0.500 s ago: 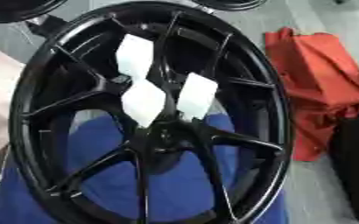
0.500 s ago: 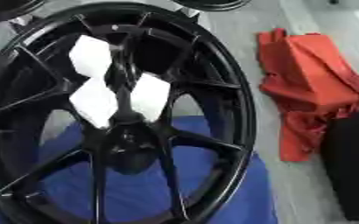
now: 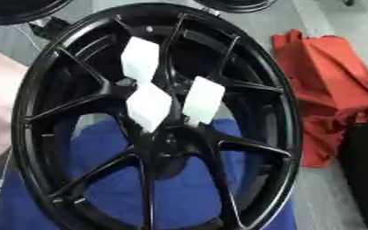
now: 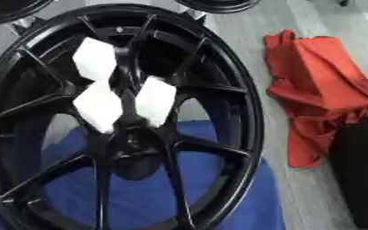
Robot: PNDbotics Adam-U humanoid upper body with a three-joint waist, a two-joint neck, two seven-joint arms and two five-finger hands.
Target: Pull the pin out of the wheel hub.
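Grey floor runs behind the black wheel point(image 3: 159, 121), which fills the left eye view and leans over a blue cloth point(image 3: 101, 188). Three white tags point(image 3: 149, 105) sit among the spokes just above the hub point(image 3: 168, 152). Right of the wheel lies a red cloth point(image 3: 328, 94). No pin can be made out at the hub.

From the right eye view, the wheel sits almost where it did half a second ago, as does everything else, so the camera hardly moved. Neither hand shows, so their state cannot be told; pulling has not begun.
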